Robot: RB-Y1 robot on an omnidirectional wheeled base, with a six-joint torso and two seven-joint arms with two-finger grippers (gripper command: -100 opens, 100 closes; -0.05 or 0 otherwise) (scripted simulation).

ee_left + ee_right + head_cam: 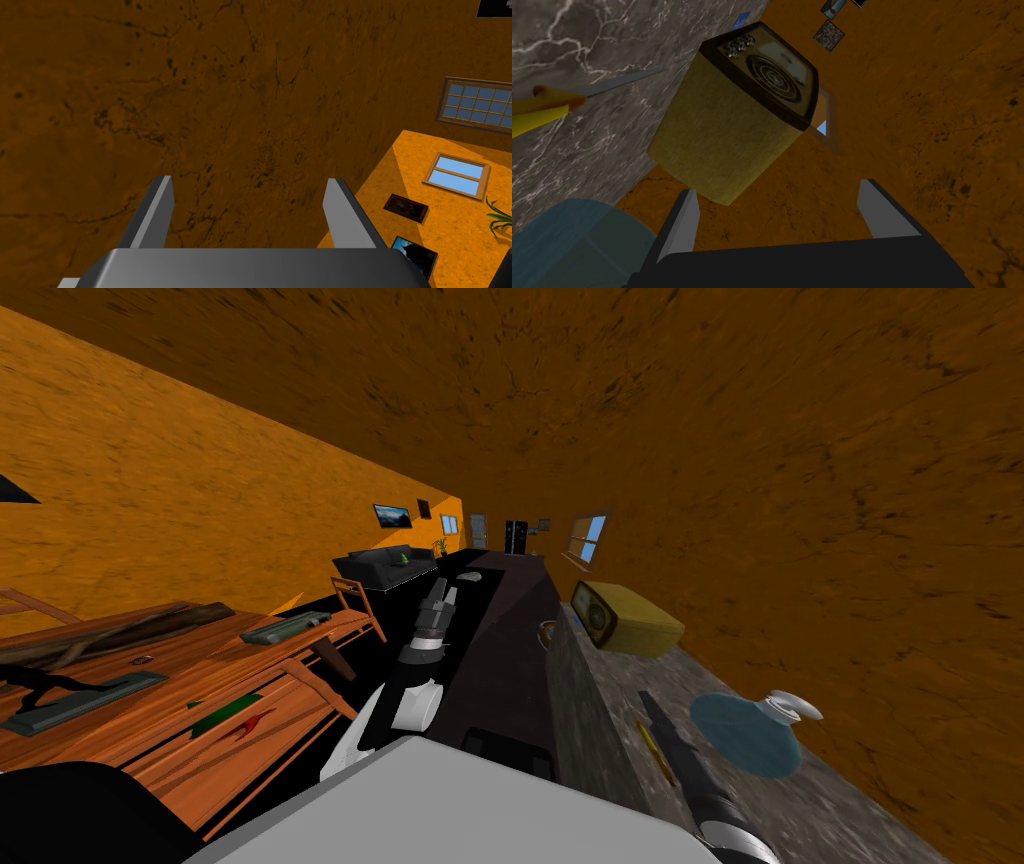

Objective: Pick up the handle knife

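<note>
A: While sighting along the right tool (pixel 779 189), wide or narrow?

B: Wide, gripping nothing.

A: Whereabouts of the knife (pixel 577 97)?

B: Lying flat on the grey marbled surface (pixel 572 45), off to one side of that tool, outside the finger nearer the blue flask (pixel 572 240). Well apart from both fingertips. Yellow handle nearer the tool, grey blade aimed away toward the radio (pixel 727 135), close to it without touching.

A: And straight ahead of the tool?

B: Facing that radio: an olive box with a dark dial face, standing on the surface just past the fingertips, more toward the flask-side finger.

A: Flask itself?

B: Right beside the tool's dark body, on the knife's side, nearer than the knife.

A: Left tool (pixel 250 180)?

B: Opened wide as well, holding nothing, held out forward, well apart from the surface and from the knife.
</note>
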